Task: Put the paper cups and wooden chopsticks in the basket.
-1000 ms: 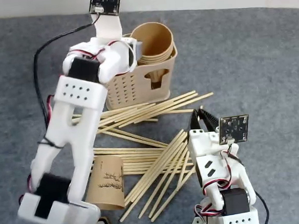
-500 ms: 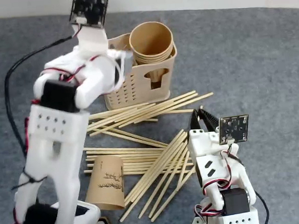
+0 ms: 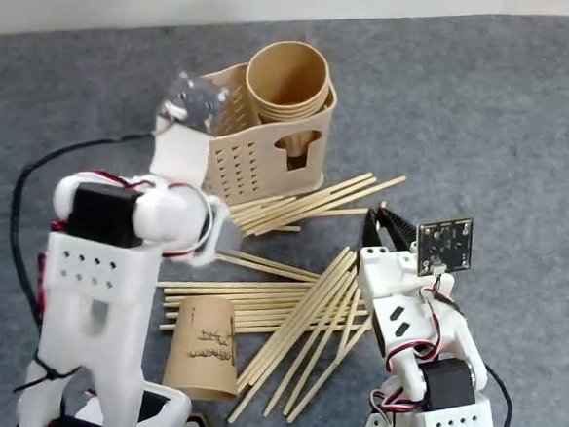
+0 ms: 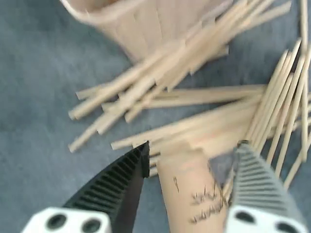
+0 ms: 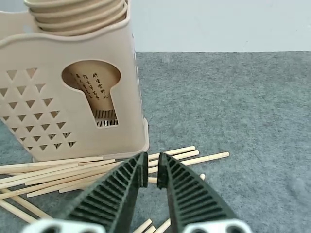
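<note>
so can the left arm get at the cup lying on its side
Probably yes: the left claw hangs open just above the paper cup, with nothing between them, though chopsticks lie close beside it.

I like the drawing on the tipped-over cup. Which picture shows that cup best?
The high view: the tipped-over cup lies nearly whole among the chopsticks, drawing up. The left wrist view has it blurred and cut off past the left end effector. The right wrist view faces the basket.

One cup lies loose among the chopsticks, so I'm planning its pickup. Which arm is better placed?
Left. The left gripper hangs open right above the cup; the right gripper is shut, over chopsticks near the basket.
</note>
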